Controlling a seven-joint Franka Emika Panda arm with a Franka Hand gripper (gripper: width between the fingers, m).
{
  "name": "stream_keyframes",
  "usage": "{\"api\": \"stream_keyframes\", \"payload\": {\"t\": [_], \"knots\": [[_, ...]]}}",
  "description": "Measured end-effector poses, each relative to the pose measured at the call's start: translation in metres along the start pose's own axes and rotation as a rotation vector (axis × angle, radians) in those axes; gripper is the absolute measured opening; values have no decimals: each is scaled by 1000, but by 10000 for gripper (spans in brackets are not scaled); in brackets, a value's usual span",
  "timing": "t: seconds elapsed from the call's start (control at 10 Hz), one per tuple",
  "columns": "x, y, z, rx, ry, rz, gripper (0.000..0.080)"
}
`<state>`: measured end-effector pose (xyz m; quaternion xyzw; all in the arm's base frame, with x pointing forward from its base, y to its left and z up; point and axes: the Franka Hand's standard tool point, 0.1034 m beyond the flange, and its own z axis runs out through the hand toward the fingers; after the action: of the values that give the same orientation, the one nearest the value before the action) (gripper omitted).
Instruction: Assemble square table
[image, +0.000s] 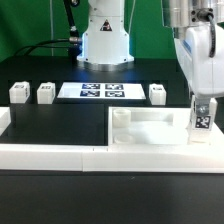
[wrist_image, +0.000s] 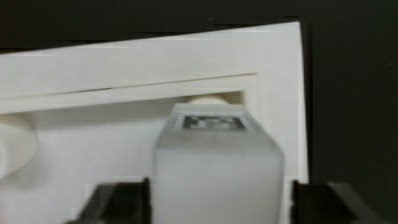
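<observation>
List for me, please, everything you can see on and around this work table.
tabletop: one, white, flat inside the border wall's corner, at the exterior view's right.
legs: four, white, tagged. Two stand at the exterior view's left of the marker board and one at its right. The fourth stands upright at the tabletop's corner, under the gripper.
marker board: one, white with black tags, mid-table.
border wall: one, white, low, along the near edge.
table: one, black.
robot base: one, white, behind the marker board.
gripper: one, white, around the fourth leg; grip unclear.
</observation>
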<state>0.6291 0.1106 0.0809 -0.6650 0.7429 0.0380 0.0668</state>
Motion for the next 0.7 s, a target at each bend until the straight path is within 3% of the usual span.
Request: {"api": "stream_keyframes", "payload": {"t": [0.1,0.2,0.3,0.7], "knots": [[-3,4,3,-14,18,-147,467],[-10,4,4,-25,37,-351,607],[-17,0,3,-26,39,-490,638],[-13,-1,3,-32,37,-794,649]]}}
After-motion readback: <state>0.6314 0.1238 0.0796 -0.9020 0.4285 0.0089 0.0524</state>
